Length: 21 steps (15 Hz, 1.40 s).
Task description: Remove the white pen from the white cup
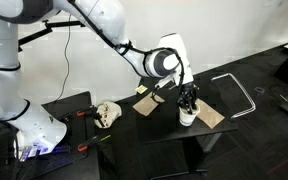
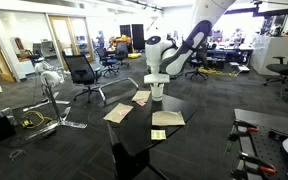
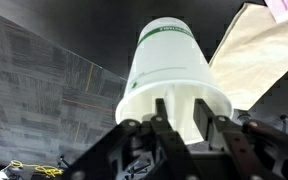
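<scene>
— How many cups are counted?
— One white cup point(image 2: 159, 92) is seen upright on the counter point(image 2: 134, 142), among three tan sheets point(image 2: 167, 118).
— And the hand point(image 3: 181, 105)?
— It is set narrow at the rim (whether the white pen is gripped cannot be told).

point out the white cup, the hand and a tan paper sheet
white cup point(image 3: 174, 70): wrist view, on its side wall
hand point(image 1: 188, 99): in an exterior view, midway between its fingertips, just above the cup
tan paper sheet point(image 2: 168, 118): in an exterior view, middle of the sheet's flat face
</scene>
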Each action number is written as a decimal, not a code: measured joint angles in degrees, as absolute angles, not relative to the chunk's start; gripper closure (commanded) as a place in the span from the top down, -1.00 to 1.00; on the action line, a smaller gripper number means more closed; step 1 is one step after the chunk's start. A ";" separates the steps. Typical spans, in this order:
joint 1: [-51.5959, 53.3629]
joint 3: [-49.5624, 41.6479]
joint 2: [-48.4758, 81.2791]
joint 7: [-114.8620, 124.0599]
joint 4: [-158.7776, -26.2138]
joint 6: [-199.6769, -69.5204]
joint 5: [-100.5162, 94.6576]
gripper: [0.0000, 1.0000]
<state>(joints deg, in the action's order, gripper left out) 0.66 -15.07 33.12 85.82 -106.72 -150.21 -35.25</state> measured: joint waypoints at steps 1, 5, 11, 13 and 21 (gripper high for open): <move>0.69 -15.15 33.30 85.80 -106.52 -150.21 -35.03 -0.30; 1.20 -15.86 33.91 85.79 -106.03 -150.21 -34.57 -1.00; 1.99 -16.62 34.09 85.79 -105.99 -150.21 -34.56 -0.94; 2.37 -16.90 34.07 85.79 -106.01 -150.21 -34.56 -0.94; 6.07 -19.63 30.53 85.82 -107.96 -150.28 -36.90 -0.94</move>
<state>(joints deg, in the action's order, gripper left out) 6.07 -19.63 30.53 85.82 -107.96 -150.28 -36.90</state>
